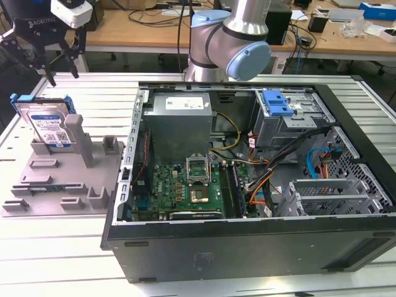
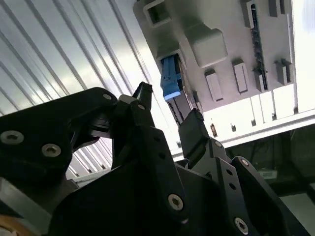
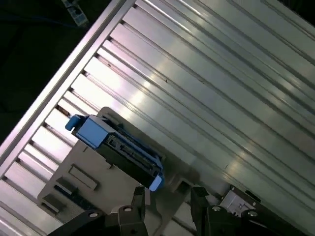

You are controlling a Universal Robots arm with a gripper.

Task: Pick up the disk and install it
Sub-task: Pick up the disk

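Early stage: the disk (image 1: 46,124) is still standing on edge in the grey fixture (image 1: 62,179) on the surface (image 1: 105,99), sitting at 9 o'clock from the open computer case (image 1: 247,241) in the exterior view. Pickup and install are both looking undone. The arm (image 1: 244,59) is reaching across with the wrist pointing down. The tool (image 1: 62,74) is hovering at 12 o'clock of the disk, jaws spread wide, carrying nothing and not touching it.
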